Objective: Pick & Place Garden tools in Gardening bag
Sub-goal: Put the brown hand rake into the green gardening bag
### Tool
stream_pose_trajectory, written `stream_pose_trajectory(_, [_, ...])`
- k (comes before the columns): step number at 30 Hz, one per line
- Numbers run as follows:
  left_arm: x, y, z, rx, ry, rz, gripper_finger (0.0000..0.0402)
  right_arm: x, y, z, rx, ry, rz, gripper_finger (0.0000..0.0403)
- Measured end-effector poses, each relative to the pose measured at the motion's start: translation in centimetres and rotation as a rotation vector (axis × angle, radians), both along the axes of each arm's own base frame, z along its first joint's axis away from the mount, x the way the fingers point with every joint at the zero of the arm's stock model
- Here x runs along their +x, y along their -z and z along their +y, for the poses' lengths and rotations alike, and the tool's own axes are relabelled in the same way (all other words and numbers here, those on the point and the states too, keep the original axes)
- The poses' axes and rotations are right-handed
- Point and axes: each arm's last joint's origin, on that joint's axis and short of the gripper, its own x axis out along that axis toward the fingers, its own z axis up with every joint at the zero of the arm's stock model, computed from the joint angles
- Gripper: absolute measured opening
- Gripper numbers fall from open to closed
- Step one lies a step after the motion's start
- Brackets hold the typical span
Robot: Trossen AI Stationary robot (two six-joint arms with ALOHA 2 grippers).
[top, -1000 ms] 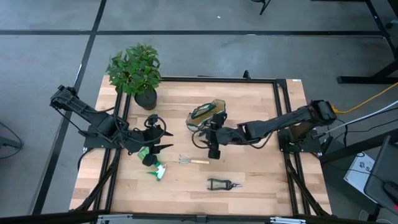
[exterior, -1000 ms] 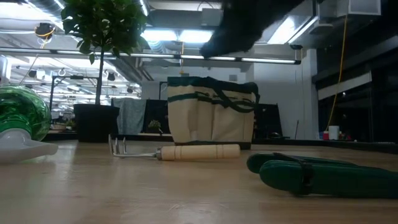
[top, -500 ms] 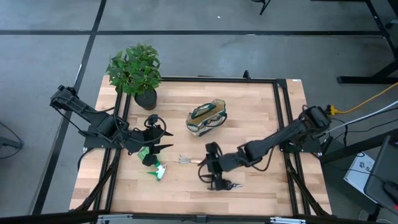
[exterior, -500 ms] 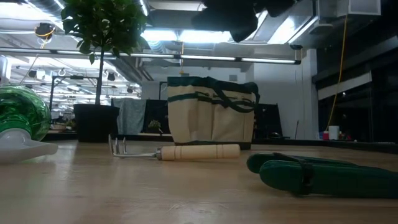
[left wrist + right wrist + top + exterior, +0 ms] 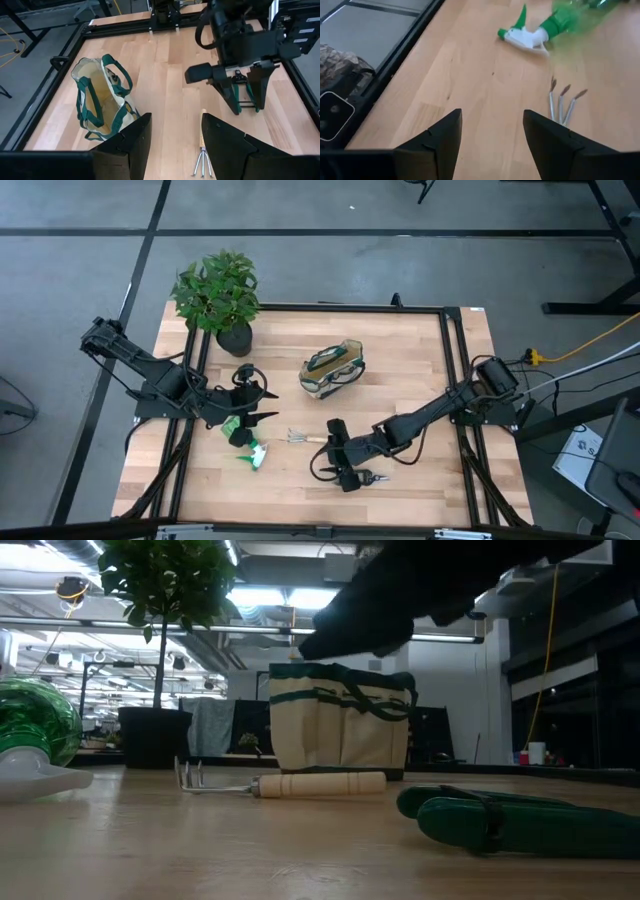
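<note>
The cream and green gardening bag stands upright with its mouth open at mid table. In front of it lie the wooden-handled rake, a green spray bottle and the dark pruning shears, all flat on the wood. My right gripper hovers open near the shears, touching nothing. My left gripper waits open at the table's left, raised above the wood, with nothing between its fingers.
A potted leafy plant stands at the far left corner. A black metal frame runs around the tabletop. Bare wood lies between the bag and the right rail and along the near edge.
My right gripper has swung from beside the bag toward the table's near edge and come down, tipping further downward, until it stands near the pruning shears. The tools and the bag have not moved.
</note>
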Motion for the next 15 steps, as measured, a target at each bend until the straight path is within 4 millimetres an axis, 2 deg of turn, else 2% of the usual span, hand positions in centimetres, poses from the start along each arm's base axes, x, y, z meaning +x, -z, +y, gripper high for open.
stream_pose_trajectory(6, [0.0, 0.0, 0.0, 0.000, 0.000, -0.001, 0.0169, 0.4, 1.5, -0.4, -0.015, 0.039, 0.033, 0.0216])
stream_pose_trajectory(15, [0.0, 0.0, 0.0, 0.000, -0.001, 0.000, 0.0169, 1.7, 4.5, -2.1, -0.087, 0.154, 0.069, 0.0216])
